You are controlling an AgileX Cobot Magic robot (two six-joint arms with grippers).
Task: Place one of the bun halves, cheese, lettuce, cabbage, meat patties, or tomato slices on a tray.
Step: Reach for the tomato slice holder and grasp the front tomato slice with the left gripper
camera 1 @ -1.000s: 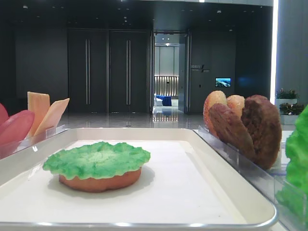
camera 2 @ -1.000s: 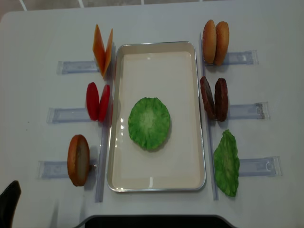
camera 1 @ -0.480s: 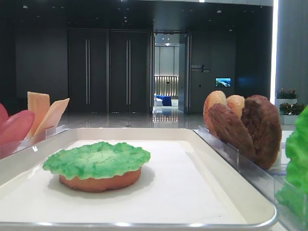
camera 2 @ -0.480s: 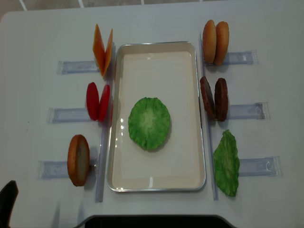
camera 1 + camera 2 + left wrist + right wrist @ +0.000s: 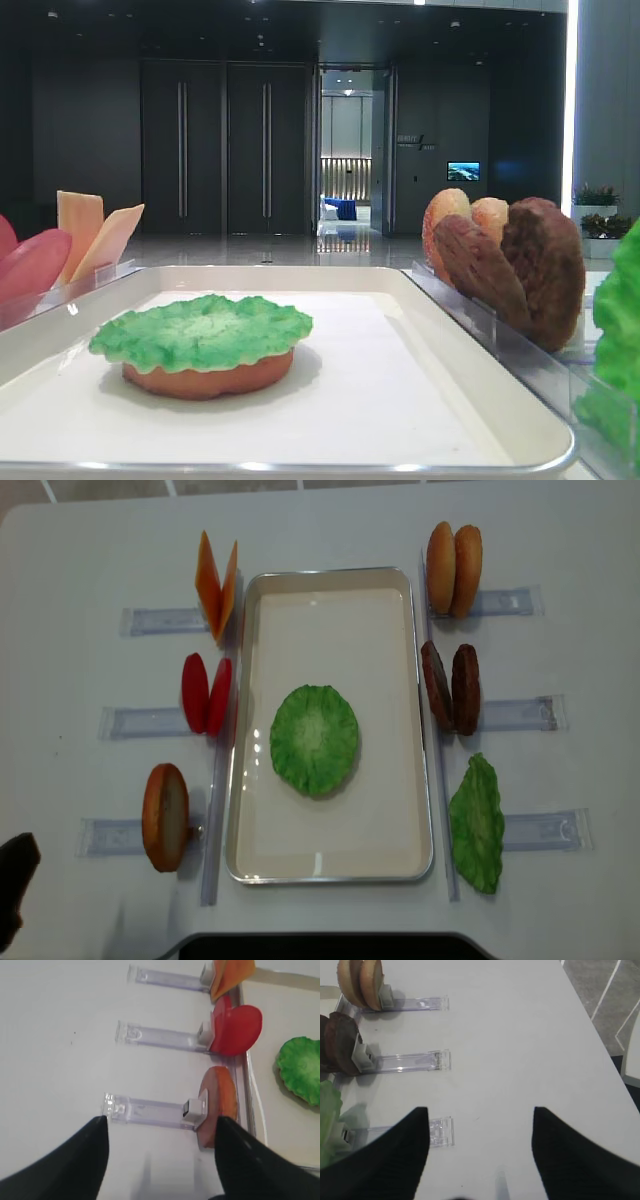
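The tomato slices (image 5: 206, 694) stand on edge in a clear holder (image 5: 140, 722) left of the tray (image 5: 330, 600). They look stiff, light and smooth (likely slippery), best pinched across the upper rim. Neighbouring cheese (image 5: 216, 584) and bun half (image 5: 165, 816) crowd them. Left fingers (image 5: 75, 1160) spread wide, empty; right fingers (image 5: 395, 1155) likewise.

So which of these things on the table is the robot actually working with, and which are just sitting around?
Part of the job:
- tray
- lettuce on a bun half in the tray
- tomato slices
- cheese
- meat patties
- bun halves, and a single bun
- second lettuce leaf

Just there:
- clear plastic holders
- white table
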